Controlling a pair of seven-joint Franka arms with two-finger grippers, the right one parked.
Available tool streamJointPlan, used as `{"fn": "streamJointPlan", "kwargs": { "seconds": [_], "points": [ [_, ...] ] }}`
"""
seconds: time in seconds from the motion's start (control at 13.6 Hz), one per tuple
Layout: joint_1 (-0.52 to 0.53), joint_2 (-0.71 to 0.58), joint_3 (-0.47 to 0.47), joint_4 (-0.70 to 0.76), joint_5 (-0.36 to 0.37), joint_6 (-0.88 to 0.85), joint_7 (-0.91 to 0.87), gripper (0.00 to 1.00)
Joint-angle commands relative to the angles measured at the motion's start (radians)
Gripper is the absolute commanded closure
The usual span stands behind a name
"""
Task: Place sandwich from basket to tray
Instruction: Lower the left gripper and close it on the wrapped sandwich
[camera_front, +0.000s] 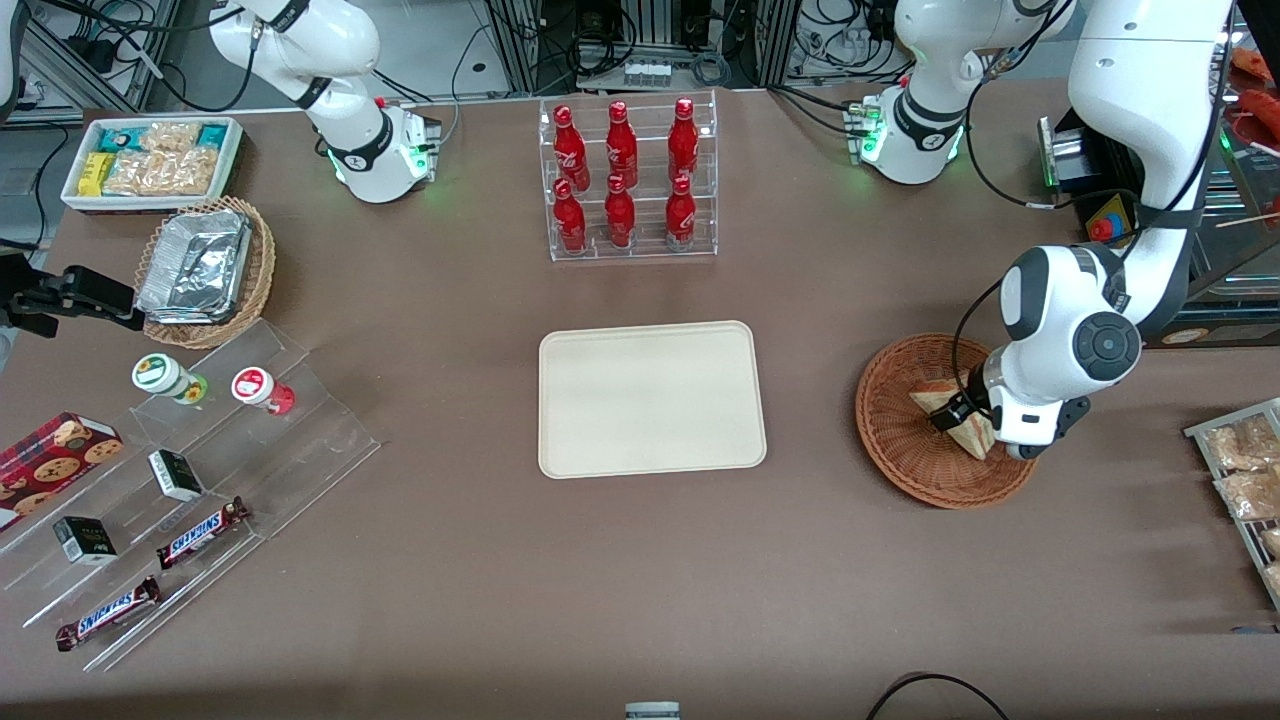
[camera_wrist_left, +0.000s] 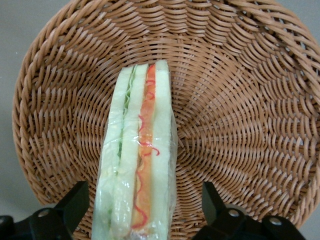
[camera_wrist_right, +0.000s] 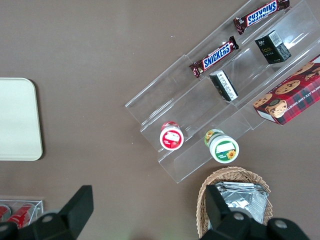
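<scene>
The gripper (camera_front: 962, 418) is down inside the basket (camera_front: 900, 440), toward the working arm's end of the table. From the front the arm's white wrist covers only the basket's right edge; much of the sandwich shows, and the fingers themselves are plainly visible across it. The wrist view is clearer: the sandwich (camera_wrist_left: 137, 160) stands on edge in clear wrap, cut side up, showing green, pale and orange-red layers, with its near end cut off by the frame. One dark finger (camera_wrist_left: 75, 202) sits on each flank of it, spread apart with a visible gap to the wrap on both sides, so nothing is gripped. The basket's weave (camera_wrist_left: 240, 100) fills the rest of that view. The tray (camera_front: 650, 400) lies bare at the table's middle, well apart from the basket
</scene>
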Motion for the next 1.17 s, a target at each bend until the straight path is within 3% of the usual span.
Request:
{"fn": "streamJointPlan", "kwargs": {
  "seconds": [0.0, 0.07, 0.15, 0.22, 0.44, 0.73, 1.1],
  "points": [
    [0.008, 0.001, 0.000, -0.019, 0.022, 0.024, -0.035, 0.46],
    [0.008, -0.001, 0.002, -0.024, 0.022, 0.027, -0.035, 0.72],
    [0.008, -0.002, 0.002, -0.025, 0.024, 0.027, -0.035, 0.92],
    [0.008, -0.004, 0.004, -0.024, 0.024, 0.026, -0.034, 1.00],
    [0.008, -0.018, 0.002, -0.022, 0.024, -0.003, -0.023, 1.00],
    [-0.012, -0.064, -0.015, 0.102, 0.021, -0.250, -0.018, 1.00],
    [-0.076, -0.061, -0.147, 0.245, 0.015, -0.379, -0.034, 1.00]
  ]
}}
